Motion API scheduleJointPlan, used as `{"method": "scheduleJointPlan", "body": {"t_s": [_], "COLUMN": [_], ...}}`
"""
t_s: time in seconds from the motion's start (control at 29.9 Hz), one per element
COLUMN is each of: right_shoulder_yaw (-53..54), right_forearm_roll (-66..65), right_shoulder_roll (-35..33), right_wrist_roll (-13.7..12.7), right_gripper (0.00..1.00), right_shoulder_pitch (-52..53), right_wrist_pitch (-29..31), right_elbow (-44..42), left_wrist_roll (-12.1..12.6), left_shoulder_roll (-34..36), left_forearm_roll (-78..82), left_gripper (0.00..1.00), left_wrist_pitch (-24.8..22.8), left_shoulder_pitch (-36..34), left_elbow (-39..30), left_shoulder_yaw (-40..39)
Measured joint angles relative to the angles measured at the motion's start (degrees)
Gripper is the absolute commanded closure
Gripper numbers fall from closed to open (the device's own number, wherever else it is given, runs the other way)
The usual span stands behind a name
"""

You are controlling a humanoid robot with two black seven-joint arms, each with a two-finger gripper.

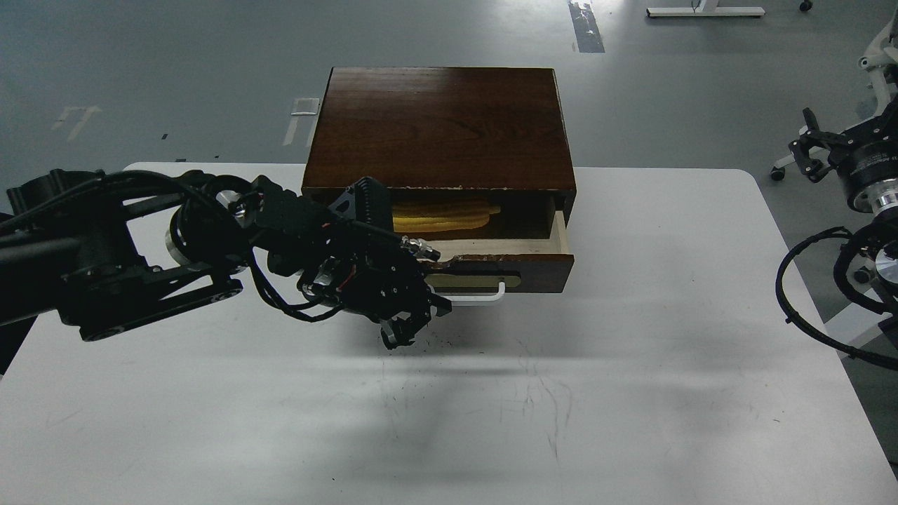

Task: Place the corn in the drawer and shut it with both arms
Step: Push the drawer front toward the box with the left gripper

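The cabinet (438, 126), a dark brown wooden box, stands at the upper centre of the frame on the white table (631, 393). The drawer (533, 270) is part-way pulled out toward the bottom of the frame; its pale inner wall shows at the right, and its chipped front top edge runs across just above the brass-coloured plate (477, 281) and the white bar handle (484, 298). The corn (442, 214) lies inside the drawer, in the left half of the opening, partly shaded by the cabinet top. Its long axis runs left to right across the frame, parallel to the drawer front; the end visible at the right narrows toward centre frame, while the left end is hidden behind the left arm (105, 259). That arm enters from the left edge and reaches across the table to the drawer front. The left gripper (403, 333) hangs just below and left of the handle, in front of the drawer's left portion, fingers pointing down toward the table; it holds nothing, and its fingers appear slightly parted. The right arm (863, 210) sits at the right edge, well apart from the cabinet. The right gripper (807, 151) is small and dark; its fingers are open.
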Motion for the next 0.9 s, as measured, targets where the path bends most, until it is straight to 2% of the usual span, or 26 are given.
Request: {"method": "scheduleJointPlan", "body": {"t_s": [0.9], "right_shoulder_yaw": [-0.09], "right_forearm_roll": [0.00], "right_shoulder_roll": [-0.37], "right_wrist_roll": [0.00], "right_gripper": [0.00], "right_shoulder_pitch": [0.24], "right_wrist_pitch": [0.00], "right_elbow": [0.10], "left_wrist_roll": [0.01], "left_shoulder_roll": [-1.96], "left_forearm_roll": [0.00], "left_gripper": [1.00], "left_wrist_pitch": [0.00], "left_shoulder_pitch": [-0.64], "left_elbow": [12.44], "left_shoulder_yaw": [-0.08]}}
